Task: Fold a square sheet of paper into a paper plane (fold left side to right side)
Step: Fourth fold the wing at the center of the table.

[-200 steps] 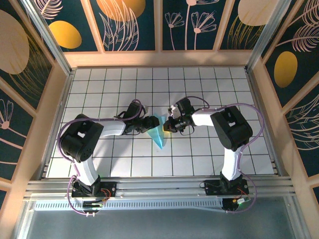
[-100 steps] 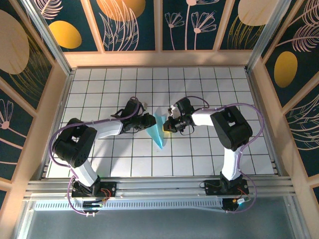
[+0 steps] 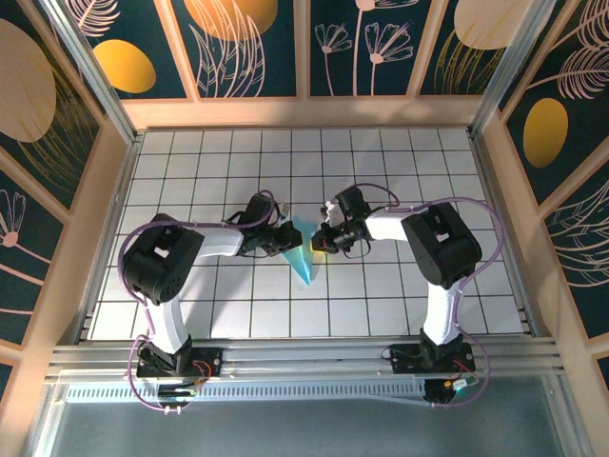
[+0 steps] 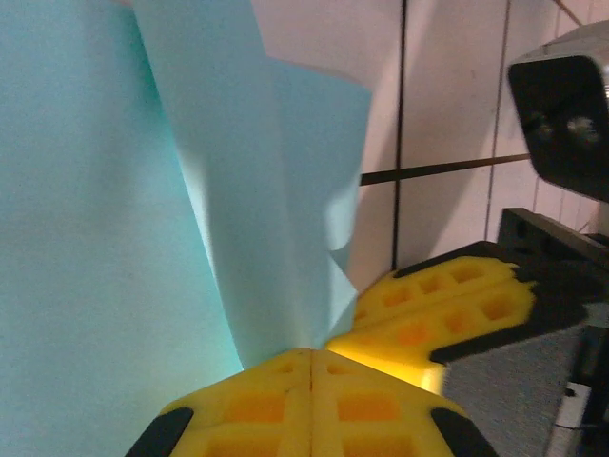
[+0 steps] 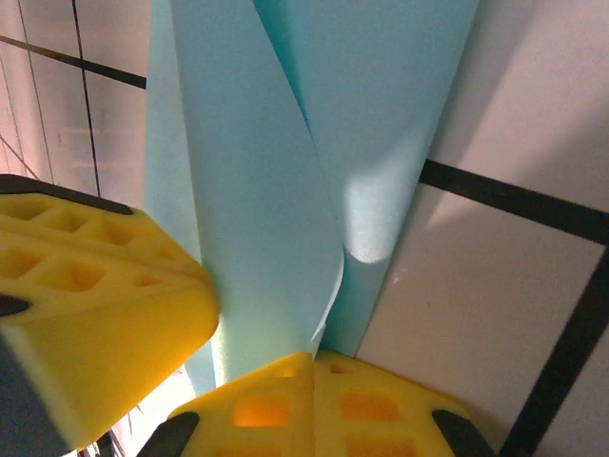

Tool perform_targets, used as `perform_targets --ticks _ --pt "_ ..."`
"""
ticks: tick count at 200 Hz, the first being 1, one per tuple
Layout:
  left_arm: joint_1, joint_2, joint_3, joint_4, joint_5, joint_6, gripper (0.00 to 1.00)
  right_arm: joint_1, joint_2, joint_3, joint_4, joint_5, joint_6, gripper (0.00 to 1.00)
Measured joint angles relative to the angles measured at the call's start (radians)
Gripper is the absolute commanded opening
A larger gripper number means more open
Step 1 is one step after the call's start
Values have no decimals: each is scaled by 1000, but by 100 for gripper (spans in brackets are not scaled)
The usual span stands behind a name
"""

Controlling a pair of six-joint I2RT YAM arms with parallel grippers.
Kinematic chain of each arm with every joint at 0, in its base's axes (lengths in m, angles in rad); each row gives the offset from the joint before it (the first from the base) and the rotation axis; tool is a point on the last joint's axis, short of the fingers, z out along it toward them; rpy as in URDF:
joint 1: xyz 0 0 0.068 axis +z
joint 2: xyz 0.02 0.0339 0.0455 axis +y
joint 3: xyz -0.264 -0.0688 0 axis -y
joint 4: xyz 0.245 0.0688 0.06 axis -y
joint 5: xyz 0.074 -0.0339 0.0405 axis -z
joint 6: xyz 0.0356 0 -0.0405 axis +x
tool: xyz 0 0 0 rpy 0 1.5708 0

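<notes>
Left pincer point(image 3: 284, 238) closed tight, pads pinching the left edge of the paper point(image 3: 304, 253). Right pincer point(image 3: 324, 240) also clamped shut on the paper's right edge. Paper sits between the two pincers, folded narrow, its tip on the tabletop point(image 3: 400, 171).

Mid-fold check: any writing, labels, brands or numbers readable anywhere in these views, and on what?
No readable text anywhere.
light-blue paper: plain, no print.
left claw and right claw: plain yellow moulded grid, no lettering.
wall panels: painted plants and orange ovals, no words.
arm bases: any marking is too small to read.
</notes>
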Motion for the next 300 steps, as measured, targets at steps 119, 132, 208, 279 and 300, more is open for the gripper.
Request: perform_targets --ticks 119,132,208,279,300 --pt "0 19 0 -22 -54 13 3 5 5 19 -29 12 -13 0" --pt "0 19 0 -22 -54 14 2 6 5 22 -34 12 -19 0" --pt "0 19 -4 -18 -58 14 0 8 0 31 -42 10 -10 17" --pt "0 19 -4 -18 -58 14 0 -14 -130 29 -73 74 -4 26" --pt "0 19 -4 -18 -59 14 0 -23 -202 2 -77 87 -16 12"
